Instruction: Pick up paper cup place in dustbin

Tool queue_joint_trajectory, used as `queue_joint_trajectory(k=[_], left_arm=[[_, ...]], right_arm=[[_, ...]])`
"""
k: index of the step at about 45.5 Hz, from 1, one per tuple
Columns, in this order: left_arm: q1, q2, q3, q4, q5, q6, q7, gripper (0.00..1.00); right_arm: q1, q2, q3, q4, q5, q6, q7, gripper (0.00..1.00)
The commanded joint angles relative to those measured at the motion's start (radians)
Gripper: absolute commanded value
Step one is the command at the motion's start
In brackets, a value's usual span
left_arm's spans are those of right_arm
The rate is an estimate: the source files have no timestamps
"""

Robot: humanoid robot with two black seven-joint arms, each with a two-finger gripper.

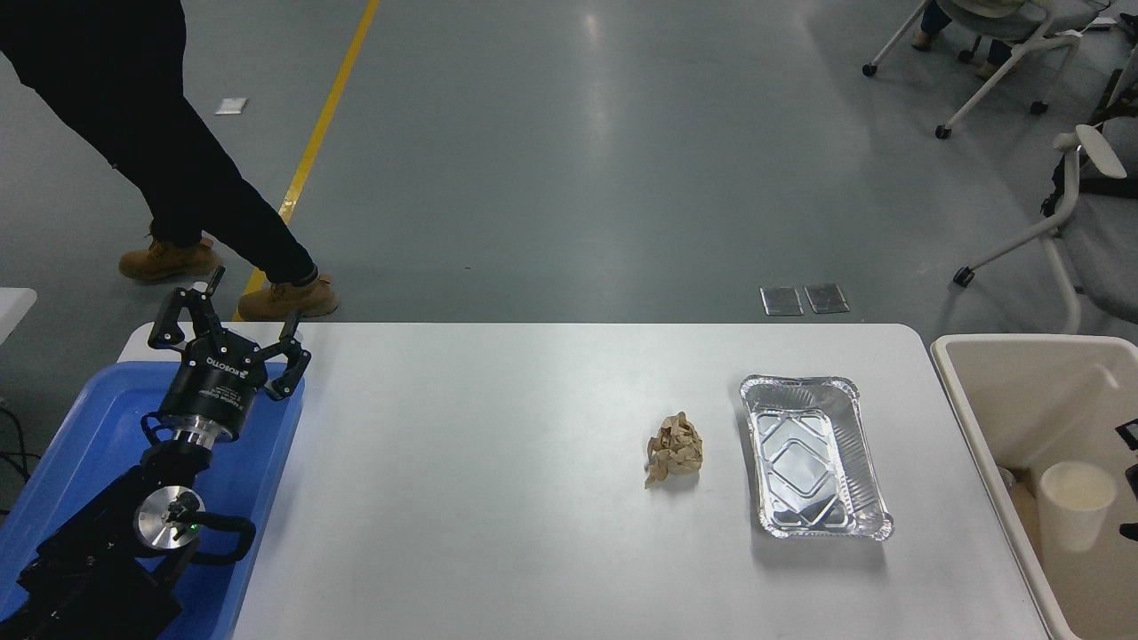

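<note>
White bench (498, 533) with rounded corners and a smooth matte top, sitting on a glossy grey floor with a yellow line (311, 151) painted across it. Some white office chairs (1049, 178) on casters are off at the far right, and a person (160, 169) in black trousers and tan boots is walking at the far left.

On the bench there's a crumpled brown paper wad (673, 449), all creases, and just to its right a shiny foil tray (867, 484), rectangular with a ribbed rim and an embossed bottom. A blue plastic tray (71, 444) hangs off the left end, and the left gripper (228, 332) is parked above it, jaws spread wide with nothing in them.

The dustbin (987, 418) is the big beige plastic tub at the right end, thick rounded rim, deep. The paper cup (1077, 503) is upright over the bin's inside, white with a cream interior. The right gripper (1129, 484) only pokes in at the edge beside the cup, so I can't tell how its jaws stand.
</note>
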Motion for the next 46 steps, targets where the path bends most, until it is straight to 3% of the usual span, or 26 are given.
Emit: queue_joint_trajectory(k=[1, 16, 26, 46], left_arm=[[0.000, 0.000, 0.000, 0.000, 0.000, 0.000, 0.000, 0.98], [0.000, 0.000, 0.000, 0.000, 0.000, 0.000, 0.000, 0.98], [0.000, 0.000, 0.000, 0.000, 0.000, 0.000, 0.002, 0.98], [0.000, 0.000, 0.000, 0.000, 0.000, 0.000, 0.002, 0.98]], right_arm=[[0.117, -0.079, -0.072, 0.147, -0.003, 0.015, 0.000, 1.00], [0.610, -0.165, -0.436, 0.454, -0.003, 0.089, 0.009, 1.00], [0.913, -0.150, -0.545, 0.645, -0.004, 0.255, 0.008, 1.00], [1.493, -0.110, -0.730, 1.256, -0.018, 0.508, -0.001, 1.00]])
